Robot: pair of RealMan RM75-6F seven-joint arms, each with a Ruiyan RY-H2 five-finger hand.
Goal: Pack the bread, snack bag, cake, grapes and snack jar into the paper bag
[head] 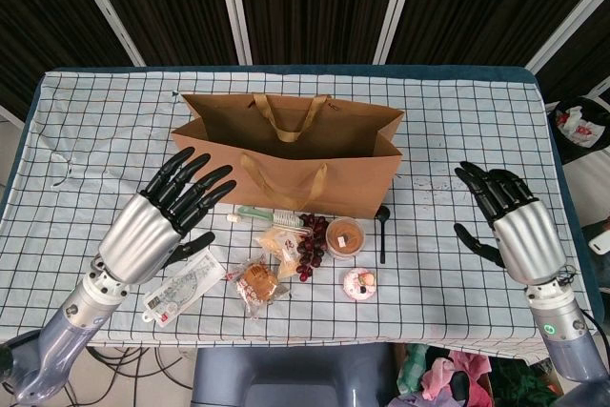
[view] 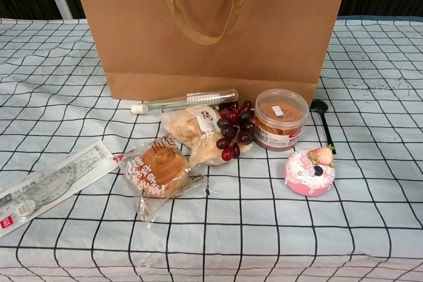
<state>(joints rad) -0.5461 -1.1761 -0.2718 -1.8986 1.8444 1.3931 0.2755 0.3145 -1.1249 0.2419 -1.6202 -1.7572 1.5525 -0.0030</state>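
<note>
The robot's left hand (head: 170, 207) hovers above the checked tablecloth (head: 95, 121) at the near-left, its silver back turned up and its black fingers (head: 195, 183) stretched out and spread, pointing toward the upright brown paper bag (head: 295, 164); it holds nothing. The right hand (head: 505, 216) is raised at the near-right, well apart from the bag, fingers likewise extended and apart, thumb splayed inward, empty.

The bag stands open at the table's middle, its handles drooping. Just in front of it lie the task items: a round wrapped bread (view: 158, 171) in clear film, a pale crinkled snack bag (view: 192, 130) touching a bunch of dark red grapes (view: 232, 130), a clear plastic snack jar (view: 280, 119) beside the grapes, and a pink frosted cake (view: 309, 172) nearest the edge

A black spoon (view: 322, 120), a clear tube (view: 188, 100) and a packaged ruler set (view: 49, 186) also lie there
</note>
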